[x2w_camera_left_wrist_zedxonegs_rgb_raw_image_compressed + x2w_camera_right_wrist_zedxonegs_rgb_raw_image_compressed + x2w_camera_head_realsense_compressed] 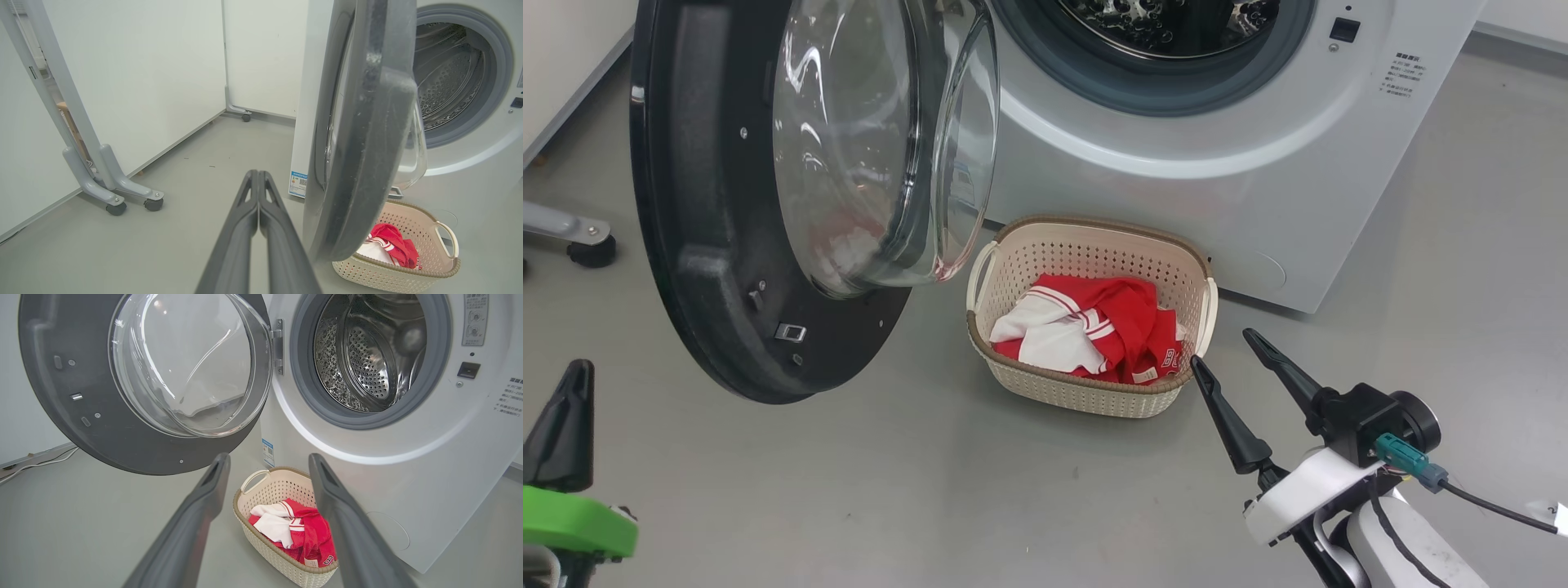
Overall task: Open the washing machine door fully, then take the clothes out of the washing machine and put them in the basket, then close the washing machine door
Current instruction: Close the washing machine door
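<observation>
The left claw (258,179) is clenched on nothing, its 2 fingers pressed flat together and pointing over the bare floor (931,490). In the left wrist view, the door (694,245) stands just right of those fingers, seen edge-on, with a gap between them. The right claw (1227,353) is released, its 2 fingers spread wide and empty. It hangs low at the basket's (1078,392) near right corner. The inner fingertip is just beside the rim, and whether it touches cannot be told. In the right wrist view the basket lies ahead, between the 2 fingers. The clothes (1119,322) lie bunched inside the basket, red with white sleeves and striped trim, a small lettered patch towards the right claw. The basket stands on the floor against the front of the washer (1176,196), below its round opening. The door is swung out on the washer's left, its glass bowl (882,139) facing the basket and its lower rim near the basket's left handle. Inside the grey gasket the steel drum (367,363) shows. A blue sticker (299,183) sits on the washer's lower corner behind the door.
</observation>
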